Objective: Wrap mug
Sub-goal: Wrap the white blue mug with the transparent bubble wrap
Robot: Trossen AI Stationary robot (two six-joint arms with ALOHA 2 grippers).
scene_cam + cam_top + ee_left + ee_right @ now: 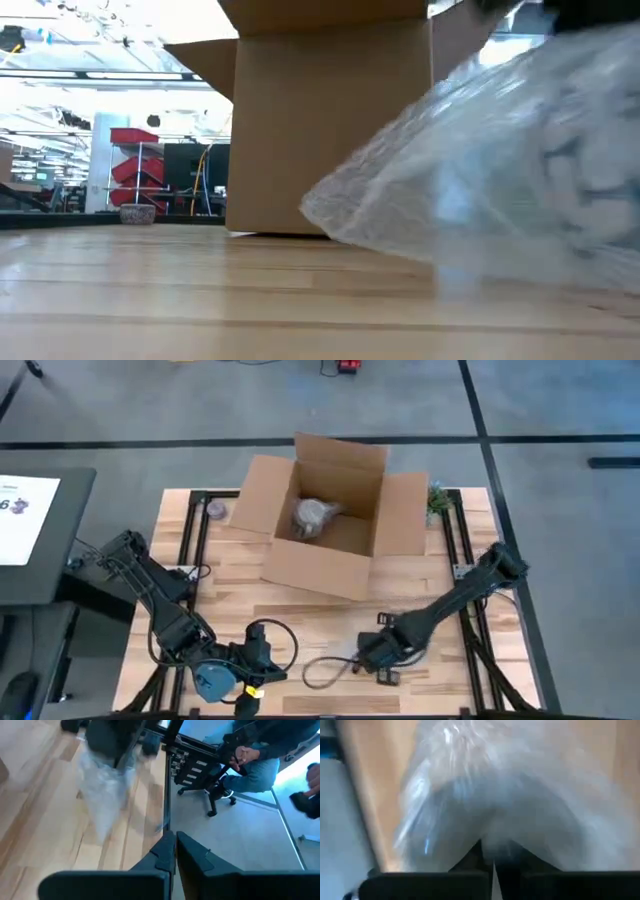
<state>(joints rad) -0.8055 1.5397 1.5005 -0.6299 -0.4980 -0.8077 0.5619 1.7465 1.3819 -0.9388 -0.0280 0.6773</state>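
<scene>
Left gripper near front table edge, fingers closed together, holding nothing, parked clear. Box open mid-table, wrapped bundle inside, likely mug. Right gripper low, fingers pinched on bubble wrap, sheet already wrapped around a mug.

Wrapped bundle in box, behind bubble wrap.
</scene>
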